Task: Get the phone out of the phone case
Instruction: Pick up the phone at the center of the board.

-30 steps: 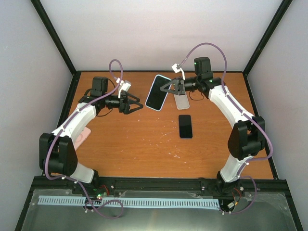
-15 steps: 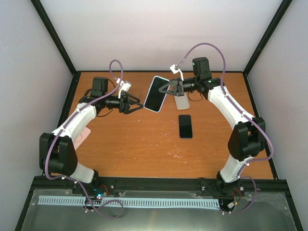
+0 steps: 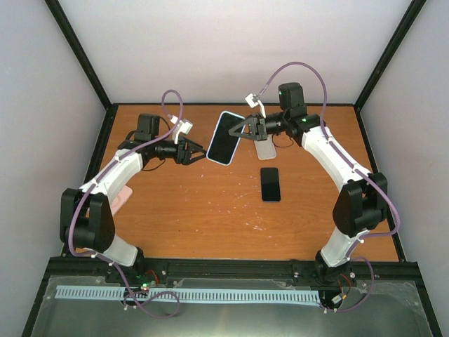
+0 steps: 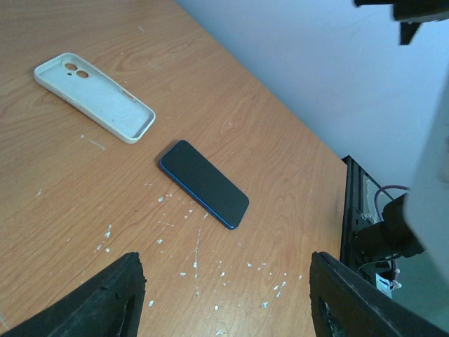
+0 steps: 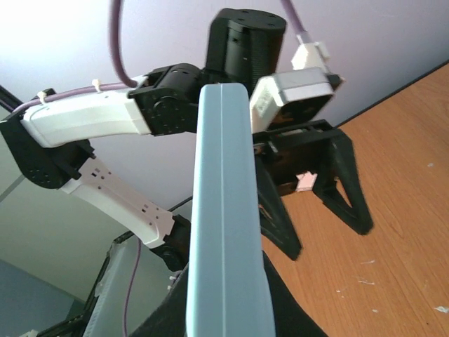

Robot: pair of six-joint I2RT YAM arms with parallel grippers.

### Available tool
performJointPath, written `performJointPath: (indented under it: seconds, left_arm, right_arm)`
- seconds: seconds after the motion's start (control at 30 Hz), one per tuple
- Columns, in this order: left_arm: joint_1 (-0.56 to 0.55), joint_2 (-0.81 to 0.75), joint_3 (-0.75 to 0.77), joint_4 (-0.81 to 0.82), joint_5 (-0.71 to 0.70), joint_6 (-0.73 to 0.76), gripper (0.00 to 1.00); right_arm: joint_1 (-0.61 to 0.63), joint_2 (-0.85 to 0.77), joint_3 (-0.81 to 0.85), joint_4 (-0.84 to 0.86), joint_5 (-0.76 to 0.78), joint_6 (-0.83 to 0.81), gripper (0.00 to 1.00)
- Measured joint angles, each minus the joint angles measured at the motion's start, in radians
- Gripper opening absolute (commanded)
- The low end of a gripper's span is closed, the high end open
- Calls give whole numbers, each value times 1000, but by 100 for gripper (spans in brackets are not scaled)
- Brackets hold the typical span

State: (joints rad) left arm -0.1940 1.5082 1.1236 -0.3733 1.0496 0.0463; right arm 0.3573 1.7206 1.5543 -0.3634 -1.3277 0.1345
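My right gripper is shut on a phone in a light blue case and holds it above the table at the back centre. In the right wrist view the case shows edge-on, clamped between my right gripper's jaws. My left gripper is open and empty, its tips just left of the cased phone's lower end; it also shows in the right wrist view behind the case. In the left wrist view the left gripper is open above the bare table.
An empty white case lies under the right arm and shows in the left wrist view. A bare dark phone lies mid-table, also in the left wrist view. A pink item lies by the left arm.
My left gripper has barely moved, still close to the cased phone. My right gripper has shifted slightly up and left with the phone.
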Motion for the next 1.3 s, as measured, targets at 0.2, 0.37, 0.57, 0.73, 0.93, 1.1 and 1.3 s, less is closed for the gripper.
performJointPath:
  seconds: [0.2,0.37,0.57,0.73,0.93,1.1,1.3]
  left_arm:
    - [5,7,-7,10,-2,3,76]
    - [31,-103,-115,58,103,11,77]
    - [31,-159,-134,111,185,2,75]
    - [24,-148,-134,141,187,-30,73]
    - [16,-129,-133,145,163,-59,71]
    - [15,-113,-132,153,131,-80,68]
    - [15,-96,-120,154,126,-79,74]
  right_arm:
    - [9,-21,-3,13,-4,9,3]
    - [6,-25,-3,-3,34,-4,3]
    - [5,-27,-3,-9,59,-15,3]
    - [8,-33,-7,-7,65,-17,3]
    - [18,-42,-20,-9,72,-24,3]
    - [23,-52,-23,-14,71,-27,3]
    - [32,-63,-24,-16,79,-41,3]
